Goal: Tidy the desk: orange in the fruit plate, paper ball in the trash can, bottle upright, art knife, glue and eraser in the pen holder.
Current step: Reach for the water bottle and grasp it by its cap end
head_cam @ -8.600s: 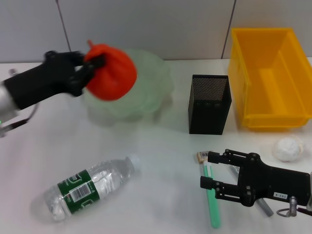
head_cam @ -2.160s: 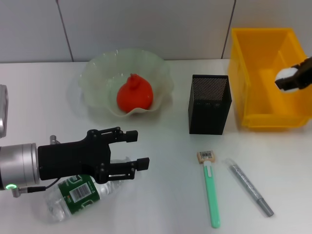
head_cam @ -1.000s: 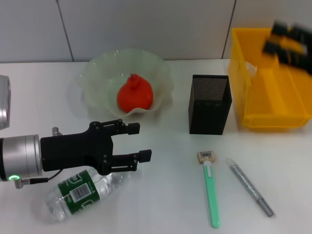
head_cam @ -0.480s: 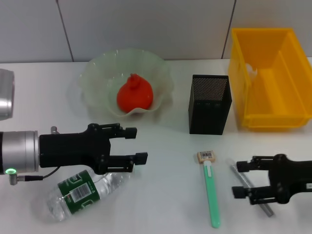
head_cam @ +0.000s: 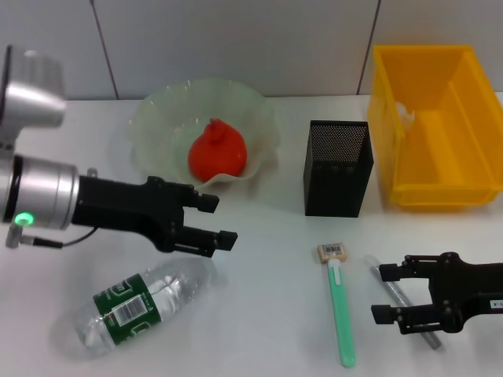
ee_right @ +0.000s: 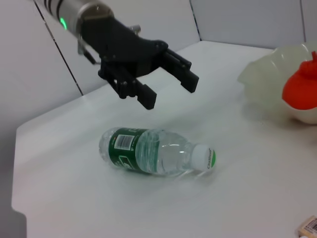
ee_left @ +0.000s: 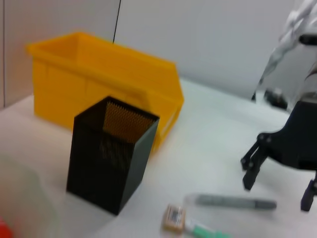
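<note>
The lying bottle (head_cam: 141,302) bears a green label with a barcode.

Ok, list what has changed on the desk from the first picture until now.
The orange went from the left gripper into the fruit plate; the paper ball went from the desk into the trash can. Both grippers are open: left above the bottle, right gripper back over the grey pen. Bottle, pen holder and eraser stayed put.
</note>
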`<state>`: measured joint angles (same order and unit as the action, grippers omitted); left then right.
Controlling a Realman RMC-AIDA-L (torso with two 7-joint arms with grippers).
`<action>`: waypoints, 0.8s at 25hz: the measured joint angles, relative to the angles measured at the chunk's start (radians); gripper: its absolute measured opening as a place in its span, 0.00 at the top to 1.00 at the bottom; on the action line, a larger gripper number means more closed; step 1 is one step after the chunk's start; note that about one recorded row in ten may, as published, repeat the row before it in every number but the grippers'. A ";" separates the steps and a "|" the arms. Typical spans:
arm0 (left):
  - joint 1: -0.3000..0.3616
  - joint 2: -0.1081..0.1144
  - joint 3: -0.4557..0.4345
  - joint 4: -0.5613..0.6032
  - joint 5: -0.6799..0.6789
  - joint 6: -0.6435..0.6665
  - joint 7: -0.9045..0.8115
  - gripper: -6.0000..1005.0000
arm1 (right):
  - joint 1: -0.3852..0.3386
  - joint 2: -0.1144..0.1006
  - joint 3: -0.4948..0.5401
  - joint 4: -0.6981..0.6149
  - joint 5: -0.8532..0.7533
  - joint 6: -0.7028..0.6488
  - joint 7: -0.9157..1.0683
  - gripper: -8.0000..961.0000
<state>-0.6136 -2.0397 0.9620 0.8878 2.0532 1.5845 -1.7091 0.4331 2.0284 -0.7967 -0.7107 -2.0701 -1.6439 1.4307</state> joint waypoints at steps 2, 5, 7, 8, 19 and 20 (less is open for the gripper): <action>-0.044 -0.011 0.002 0.064 0.113 0.024 -0.104 0.24 | 0.000 0.001 0.000 0.000 -0.001 0.004 0.000 0.18; -0.109 -0.023 0.032 0.117 0.254 0.057 -0.233 0.24 | 0.000 0.001 0.001 0.000 -0.002 0.006 0.000 0.18; -0.146 -0.026 0.079 0.136 0.325 0.060 -0.316 0.24 | -0.001 0.001 0.001 0.000 -0.002 0.007 -0.001 0.18; -0.161 -0.027 0.107 0.141 0.352 0.058 -0.346 0.24 | -0.001 0.001 0.001 -0.001 -0.002 0.007 -0.001 0.18; -0.233 -0.035 0.326 0.119 0.451 -0.072 -0.586 0.24 | -0.005 0.004 0.001 -0.010 -0.002 0.001 -0.001 0.18; -0.233 -0.035 0.326 0.119 0.451 -0.072 -0.586 0.24 | -0.005 0.004 0.001 -0.010 -0.002 0.001 -0.001 0.18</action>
<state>-0.8463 -2.0751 1.2878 1.0071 2.5045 1.5129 -2.2952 0.4284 2.0325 -0.7961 -0.7211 -2.0717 -1.6427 1.4296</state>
